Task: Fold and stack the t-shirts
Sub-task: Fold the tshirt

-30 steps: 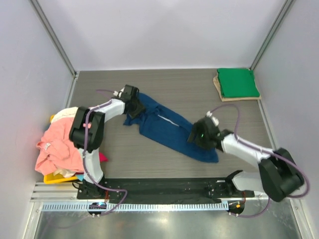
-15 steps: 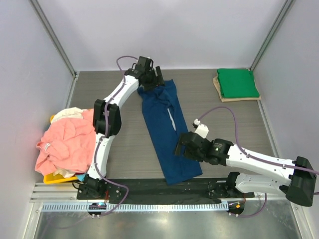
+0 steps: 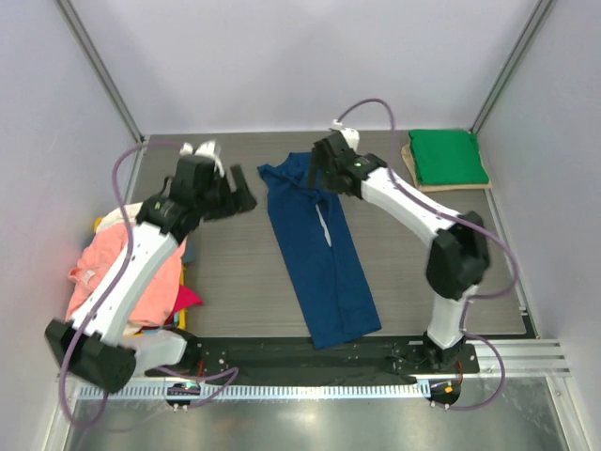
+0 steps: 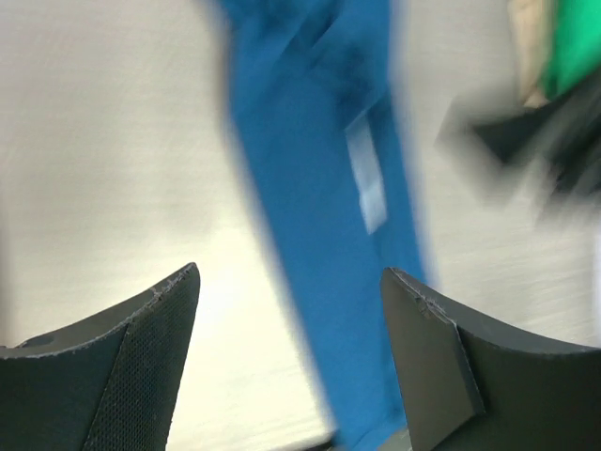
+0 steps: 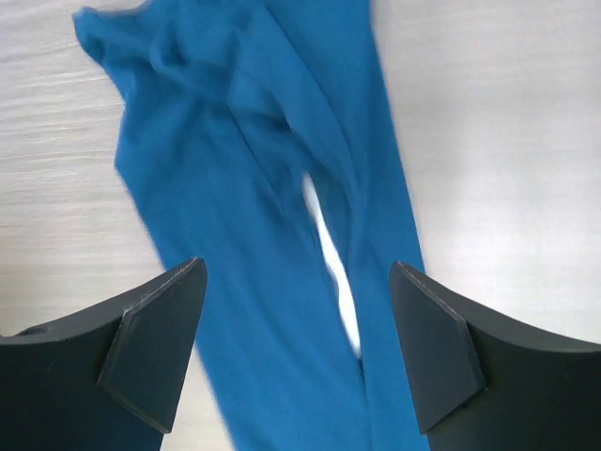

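The navy blue t-shirt point(image 3: 319, 254) lies as a long narrow strip from the far middle of the table to the near edge, with a sliver of its white print point(image 5: 331, 249) showing in a fold. My right gripper point(image 3: 317, 178) hovers open and empty above the strip's far end; the shirt point(image 5: 263, 282) shows between its jaws point(image 5: 299, 265). My left gripper point(image 3: 244, 197) is open and empty, left of the shirt's far end; its blurred view point(image 4: 291, 272) shows the blue shirt point(image 4: 319, 188). A folded green t-shirt point(image 3: 449, 155) lies at the back right.
The green shirt rests on a folded tan shirt point(image 3: 413, 169). A loose pile of salmon pink point(image 3: 103, 277), cream point(image 3: 117, 218) and magenta point(image 3: 191, 299) shirts sits at the left edge on a yellow tray point(image 3: 103, 335). Grey walls enclose the table.
My left gripper let go of the shirt's far end and swung back to the left. My right gripper left the near end and moved to the far end. The shirt stayed stretched out.
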